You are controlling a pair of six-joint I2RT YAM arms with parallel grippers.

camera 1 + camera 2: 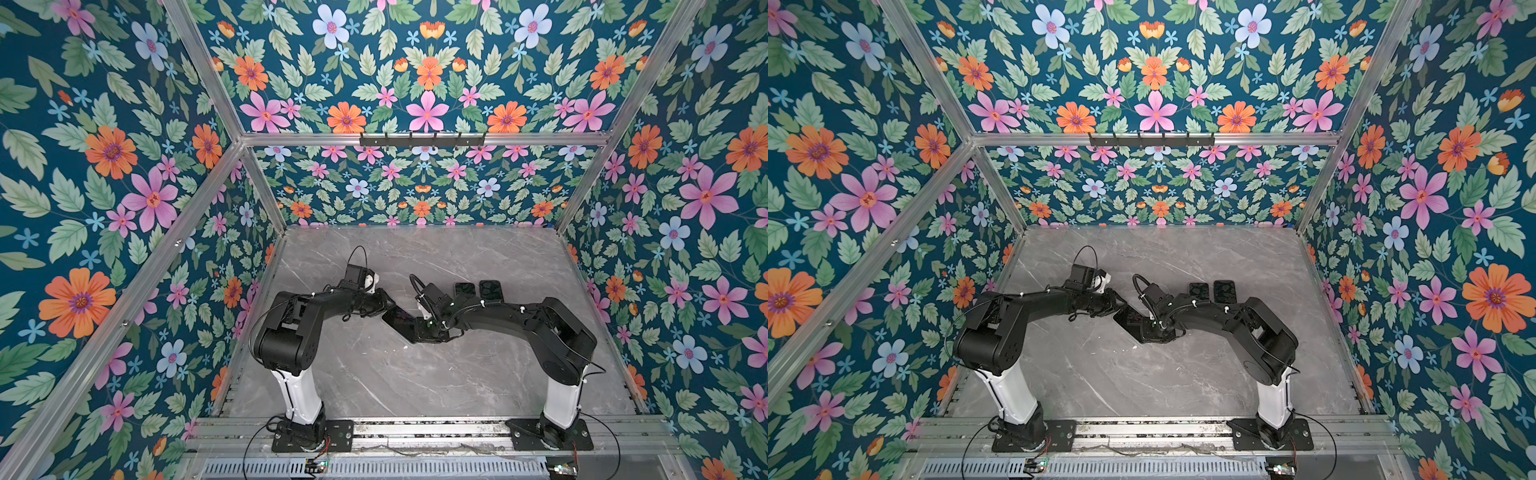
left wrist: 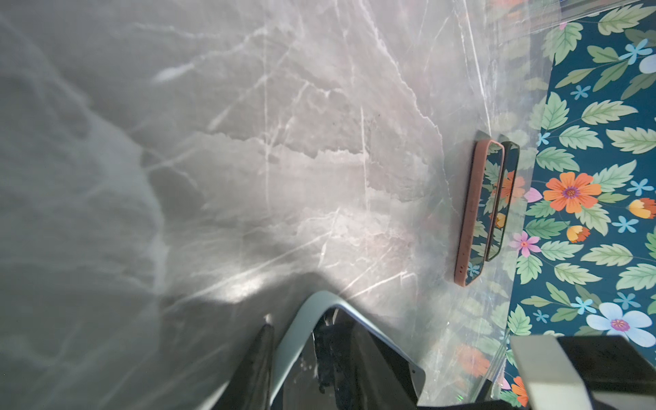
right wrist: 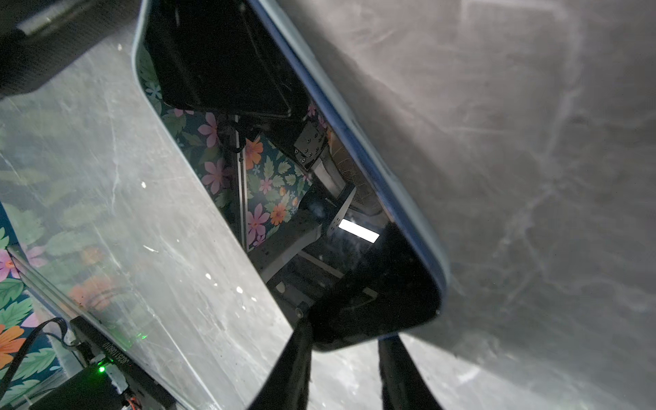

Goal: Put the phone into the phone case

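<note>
A black-screened phone (image 3: 284,220) lies slanted in the middle of the marble table (image 1: 415,386), in both top views between the two arms. It sits in a light blue phone case (image 2: 301,340), whose rim (image 3: 376,177) runs along its long side. My left gripper (image 2: 296,330) is closing on the case's end wall, one finger outside it and the other on the phone's screen (image 2: 376,358). At the opposite end, my right gripper (image 3: 346,335) is closing at the phone's corner, its fingers still apart. The far end of the case arches up round the phone's corner.
Two more cased phones lie side by side at the back right of the table, one in a pink case (image 2: 468,213) and one in a dark case (image 2: 504,202). Floral walls close the table on three sides. A control box with a green light (image 3: 103,369) sits at the front edge.
</note>
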